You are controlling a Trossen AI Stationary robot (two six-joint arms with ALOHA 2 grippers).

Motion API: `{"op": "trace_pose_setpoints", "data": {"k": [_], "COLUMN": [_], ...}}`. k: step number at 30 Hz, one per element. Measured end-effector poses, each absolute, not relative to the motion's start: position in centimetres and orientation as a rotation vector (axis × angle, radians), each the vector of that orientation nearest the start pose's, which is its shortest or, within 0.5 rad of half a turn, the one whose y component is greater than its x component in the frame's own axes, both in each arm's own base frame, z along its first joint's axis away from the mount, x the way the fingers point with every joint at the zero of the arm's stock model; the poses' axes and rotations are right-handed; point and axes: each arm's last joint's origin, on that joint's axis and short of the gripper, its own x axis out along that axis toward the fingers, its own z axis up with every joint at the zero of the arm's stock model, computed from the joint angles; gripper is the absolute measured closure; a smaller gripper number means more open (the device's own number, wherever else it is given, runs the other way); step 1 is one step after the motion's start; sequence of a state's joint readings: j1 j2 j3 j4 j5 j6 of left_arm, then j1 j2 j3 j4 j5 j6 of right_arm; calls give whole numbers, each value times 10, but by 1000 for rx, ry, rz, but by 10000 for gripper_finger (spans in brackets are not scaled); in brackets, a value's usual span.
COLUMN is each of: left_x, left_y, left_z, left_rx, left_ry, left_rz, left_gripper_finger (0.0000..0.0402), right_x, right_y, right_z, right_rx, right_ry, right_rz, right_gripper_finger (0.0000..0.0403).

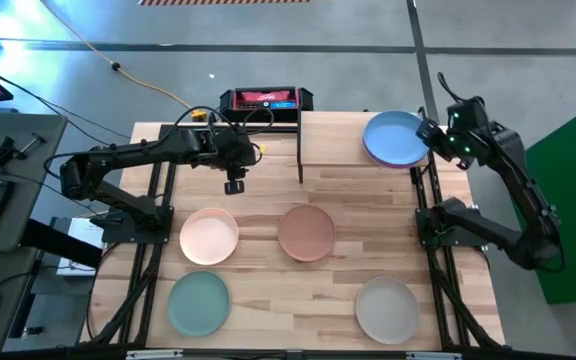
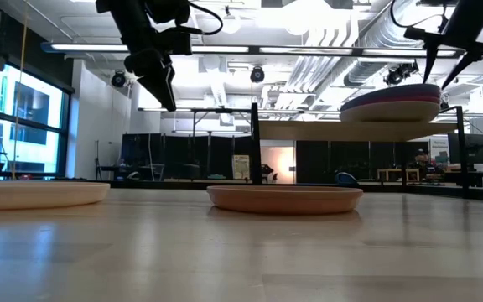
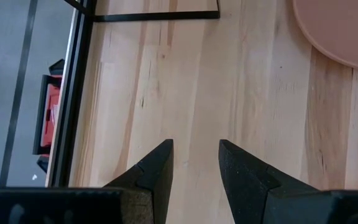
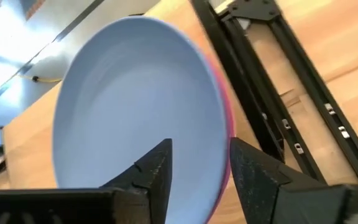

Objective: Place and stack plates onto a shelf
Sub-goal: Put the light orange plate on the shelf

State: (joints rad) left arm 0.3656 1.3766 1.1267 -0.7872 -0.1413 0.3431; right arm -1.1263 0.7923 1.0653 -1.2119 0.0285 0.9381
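The shelf (image 1: 333, 140) stands at the table's far edge, right of centre. On its right half sits a stack topped by the blue plate (image 1: 393, 136) (image 4: 129, 106), with a pink rim (image 4: 227, 124) showing beneath. My right gripper (image 4: 197, 168) is open at the stack's right rim, one finger over the blue plate's hollow and one outside the rim. My left gripper (image 3: 196, 155) is open and hangs over bare table left of the shelf (image 1: 234, 186). The peach (image 1: 209, 236), terracotta (image 1: 306, 232), mint (image 1: 199, 303) and beige (image 1: 386, 309) plates lie flat on the table. My right gripper comes at the blue plate's right rim (image 4: 219, 99) from above, slanting in from the table's right. Its fingers stand on either side of that rim. Whether they touch it I cannot tell. The plate rests on the stack on the shelf.
The shelf's left half (image 1: 328, 135) is bare, and its black leg (image 1: 299, 150) stands near my left gripper. A red and black device (image 1: 265, 99) sits past the far edge. Black frame rails (image 1: 430, 215) run along the table's right and left sides.
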Motion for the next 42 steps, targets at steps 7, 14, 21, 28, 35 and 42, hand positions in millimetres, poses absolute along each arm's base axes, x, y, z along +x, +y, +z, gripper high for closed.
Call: {"op": "trace_pose_setpoints", "data": {"k": [7, 14, 21, 28, 35, 42], "left_x": [251, 251, 251, 251, 251, 251], "left_y": [100, 100, 100, 100, 100, 100], "left_z": [277, 277, 277, 277, 277, 277], "left_rx": [188, 188, 188, 188, 188, 188], "left_ry": [1105, 1106, 1105, 1105, 1105, 1105], "left_rz": [276, 276, 276, 276, 276, 276], "left_gripper_finger": [284, 284, 284, 284, 284, 284], "right_x": [47, 49, 47, 45, 44, 43], "right_y": [-95, -88, -78, -72, -68, -61], "right_z": [341, 343, 344, 345, 342, 341], "right_rx": [1227, 1194, 1167, 1121, 1130, 1181], "right_ry": [332, 389, 414, 442, 500, 516], "right_rz": [-1311, -1113, -988, -942, -906, -822], "right_gripper_finger": [261, 261, 261, 261, 261, 261]}}
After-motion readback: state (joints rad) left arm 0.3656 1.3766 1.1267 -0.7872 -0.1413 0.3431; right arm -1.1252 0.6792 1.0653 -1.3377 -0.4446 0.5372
